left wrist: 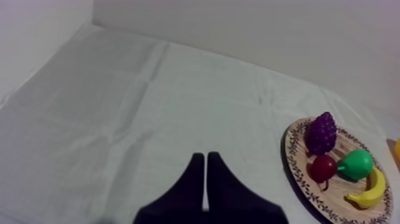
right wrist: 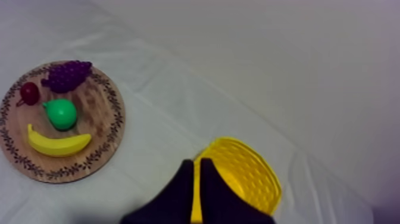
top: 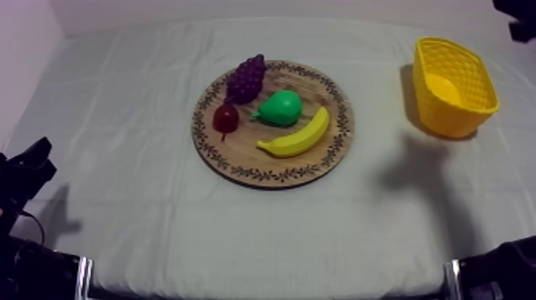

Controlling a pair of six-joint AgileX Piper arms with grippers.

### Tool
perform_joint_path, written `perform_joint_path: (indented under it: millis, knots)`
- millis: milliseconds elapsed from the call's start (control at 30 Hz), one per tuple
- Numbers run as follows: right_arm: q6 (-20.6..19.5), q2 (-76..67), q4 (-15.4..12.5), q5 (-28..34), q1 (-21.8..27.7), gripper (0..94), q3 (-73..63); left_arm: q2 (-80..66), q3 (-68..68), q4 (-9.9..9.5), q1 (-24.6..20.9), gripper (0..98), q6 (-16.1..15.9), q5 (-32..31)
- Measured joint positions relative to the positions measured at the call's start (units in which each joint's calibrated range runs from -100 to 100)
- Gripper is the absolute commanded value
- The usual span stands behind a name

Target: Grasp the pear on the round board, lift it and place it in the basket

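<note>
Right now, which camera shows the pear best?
The top view: the pear lies whole at the middle of the wooden board. Both wrist views show it too, more obliquely, beside the banana.

Lab setup: cloth-draped table [top: 120, 231], bare walls [left wrist: 268, 36]

Pear [top: 281, 108]: bright green, plain.
Basket [top: 447, 112]: yellow all over, with a fine lattice pattern in its walls.
Board [top: 275, 177]: light brown wood with a band of dark leafy sprigs round the rim.
Grapes [top: 246, 77]: deep purple.
Banana [top: 297, 137]: yellow, close to the basket's shade.
Red fruit [top: 226, 118]: dark red, with a thin dark stalk.
Cloth [top: 143, 159]: grey-white, plain, with faint fold lines.
Left gripper [left wrist: 205, 156]: black.
Right gripper [right wrist: 196, 162]: black.
</note>
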Motion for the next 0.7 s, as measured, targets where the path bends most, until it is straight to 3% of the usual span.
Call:
perform_joint_path:
  millis: [367, 700]
  knots:
    - [3.5, 20.3, -0.8, 16.5, -6.9, 4.4, -22.7, 0.0, 0.0, 0.00, 0.0, 0.1, 0.0, 0.0]
    - [4.9, 37.6, 0.7, 20.2, -15.3, 10.2, -31.8, 0.0, 0.0, 0.00, 0.0, 0.1, 0.0, 0.0]
